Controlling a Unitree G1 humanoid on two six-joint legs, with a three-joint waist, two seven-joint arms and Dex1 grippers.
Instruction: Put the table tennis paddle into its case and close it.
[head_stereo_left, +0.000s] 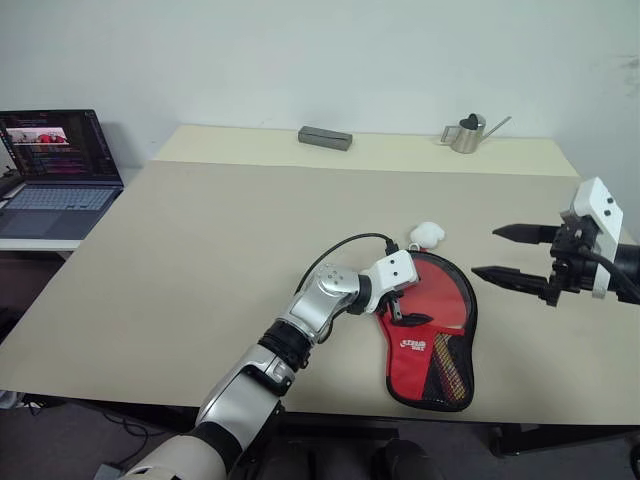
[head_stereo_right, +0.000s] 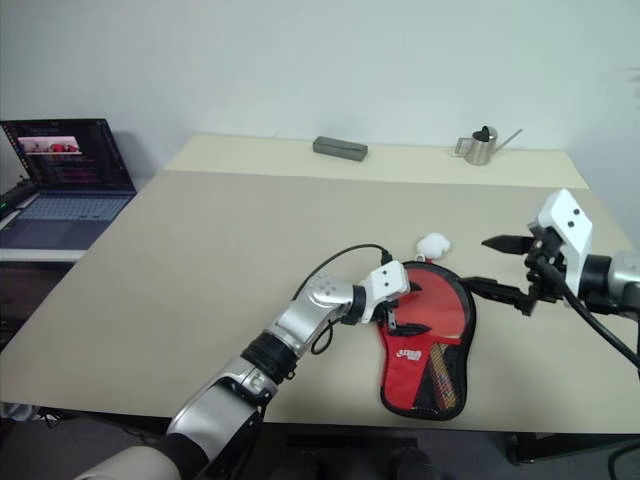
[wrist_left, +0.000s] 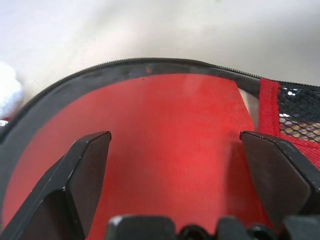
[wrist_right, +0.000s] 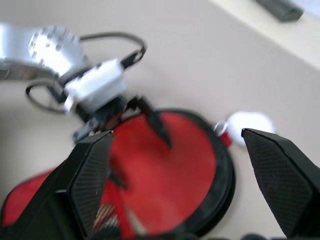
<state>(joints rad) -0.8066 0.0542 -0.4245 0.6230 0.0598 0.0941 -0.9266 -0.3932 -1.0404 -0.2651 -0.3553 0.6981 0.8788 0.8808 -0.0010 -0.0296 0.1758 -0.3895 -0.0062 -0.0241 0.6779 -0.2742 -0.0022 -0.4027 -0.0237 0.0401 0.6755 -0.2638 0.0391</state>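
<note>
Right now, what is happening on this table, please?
A humanoid robot is working on a red case that lies flat on the table. Its left claw is open, low over the case's round end. Its right claw is open too, in the air to the case's right, holding nothing.

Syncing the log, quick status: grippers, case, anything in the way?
Left gripper open, low over the case. Right gripper open, raised beside it. Case flat on the table, pom-pom at its far edge. Nothing in the way.

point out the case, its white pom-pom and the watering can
case (head_stereo_left: 415, 372): left eye view, red side near the white logo
white pom-pom (head_stereo_left: 427, 235): left eye view, its middle
watering can (head_stereo_left: 466, 136): left eye view, metal body
</note>
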